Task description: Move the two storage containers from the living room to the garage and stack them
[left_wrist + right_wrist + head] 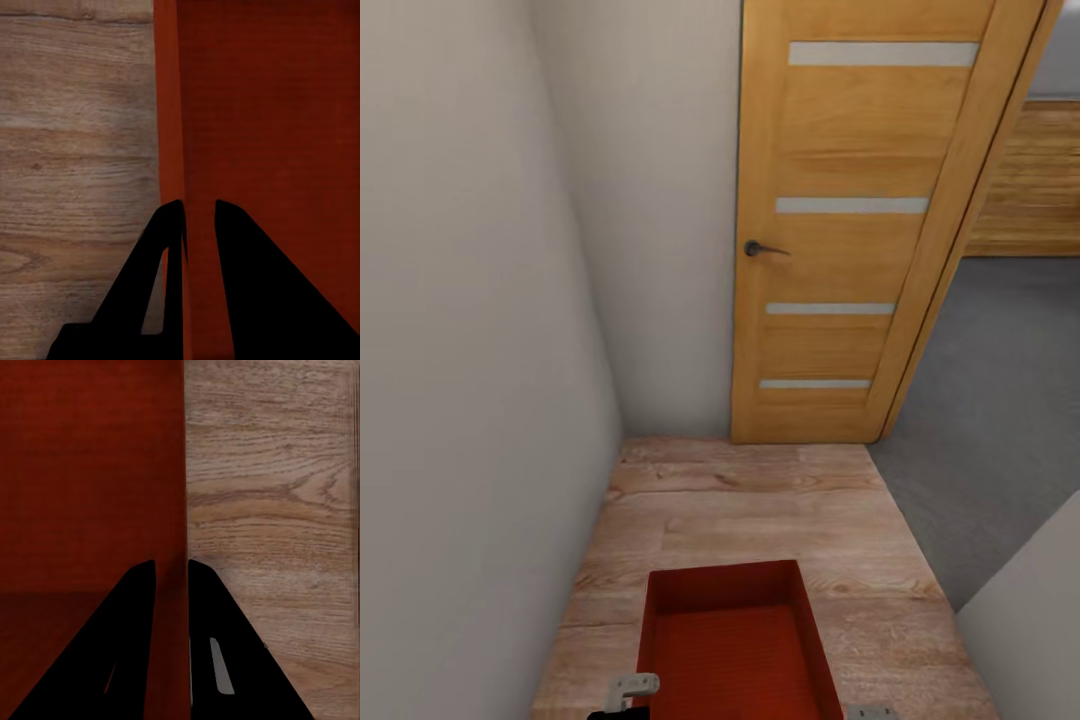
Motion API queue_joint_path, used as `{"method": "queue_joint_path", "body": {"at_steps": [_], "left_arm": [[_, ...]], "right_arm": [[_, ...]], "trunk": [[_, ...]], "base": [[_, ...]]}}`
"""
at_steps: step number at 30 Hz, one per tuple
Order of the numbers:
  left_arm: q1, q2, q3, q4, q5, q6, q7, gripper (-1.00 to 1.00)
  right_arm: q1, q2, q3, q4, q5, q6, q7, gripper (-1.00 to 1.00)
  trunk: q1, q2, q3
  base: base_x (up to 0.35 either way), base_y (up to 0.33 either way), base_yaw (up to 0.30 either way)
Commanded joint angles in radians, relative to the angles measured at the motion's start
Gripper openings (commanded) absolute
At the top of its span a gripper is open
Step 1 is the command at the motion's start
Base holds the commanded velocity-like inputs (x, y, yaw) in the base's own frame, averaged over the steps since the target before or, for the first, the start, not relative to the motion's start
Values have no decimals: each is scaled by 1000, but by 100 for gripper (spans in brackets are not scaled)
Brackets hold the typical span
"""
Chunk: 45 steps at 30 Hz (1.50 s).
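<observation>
One orange-red storage container (735,640) hangs low in front of me in the head view, open side up, over light wood planks (760,500). My left gripper (199,214) is shut on its left wall, one black finger inside and one outside the container (277,112). My right gripper (171,566) is shut the same way on the opposite wall of the container (82,472). Grey parts of both wrists show at the container's near corners.
A pale wall (460,400) runs close along the left. Ahead stands a wooden door (840,220) with frosted strips and a dark handle, swung open. Right of it a grey floor (1000,400) stretches away. A pale wall corner (1030,620) juts in at the lower right.
</observation>
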Motion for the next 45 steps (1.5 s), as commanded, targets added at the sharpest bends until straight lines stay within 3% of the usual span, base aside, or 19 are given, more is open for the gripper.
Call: {"method": "queue_joint_path", "body": {"at_steps": [1,10,27,37,45], "left_arm": [[-1,33,-36,-5,15,-33,7,-100],[-1,33,-36,-5,15,-33,7,-100],[-1,33,-36,-5,15,-33,7,-100],[-1,33,-36,-5,15,-33,7,-100],[-1,33,-36,-5,14,-32,6,-100]], "right_arm": [[0,-2,16,2,-25,6,24,-100],[0,-2,16,1,-24,6,24,-100],[0,-2,16,1,-25,7,25,-100],[0,-5,16,2,-28,7,26,-100],[0,-8,16,3,-29,7,26,-100]], "trunk": [[0,0,-1],[0,0,-1],[0,0,-1],[0,0,-1],[0,0,-1]], "base": [[311,0,-259],[311,0,-241],[311,0,-35],[299,51,-250],[71,26,-283]]}}
